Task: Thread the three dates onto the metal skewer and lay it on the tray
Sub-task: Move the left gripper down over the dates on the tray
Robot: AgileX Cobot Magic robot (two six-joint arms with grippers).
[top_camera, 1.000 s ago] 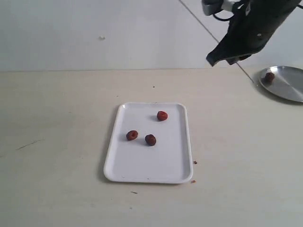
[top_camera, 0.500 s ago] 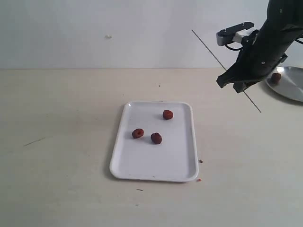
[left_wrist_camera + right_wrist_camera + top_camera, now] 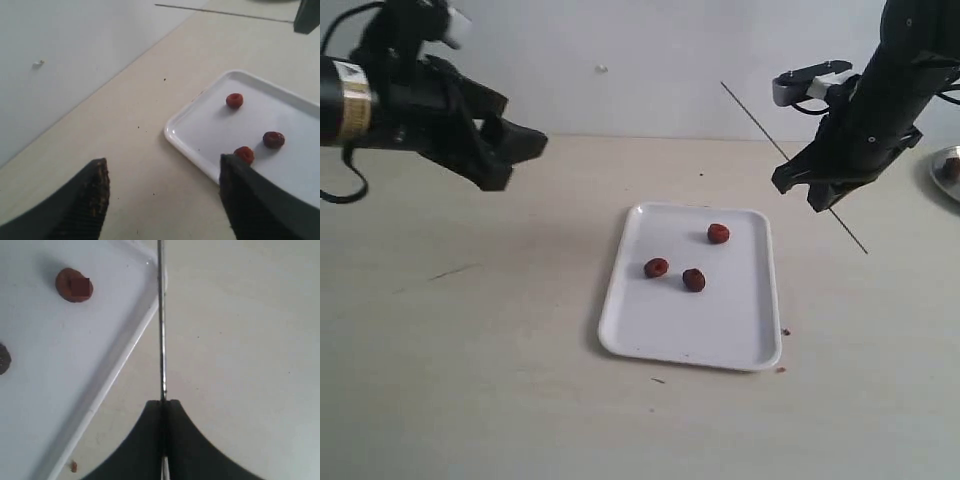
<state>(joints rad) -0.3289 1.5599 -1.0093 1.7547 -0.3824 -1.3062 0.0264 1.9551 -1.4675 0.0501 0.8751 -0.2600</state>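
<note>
metal skewer (image 3: 755, 122) slants diagonally, clamped in the right end effector (image 3: 162, 407); left end effector (image 3: 162, 165) spread open.

A flat white rectangular plastic tray (image 3: 650, 335) lies in the middle of the pale table (image 3: 470, 380). On it sit three wrinkled red-brown dates (image 3: 694, 280): one near its far right corner, two side by side nearer the middle. A thin dark metal skewer (image 3: 755, 122) slants in the air, right of the tray.
</note>
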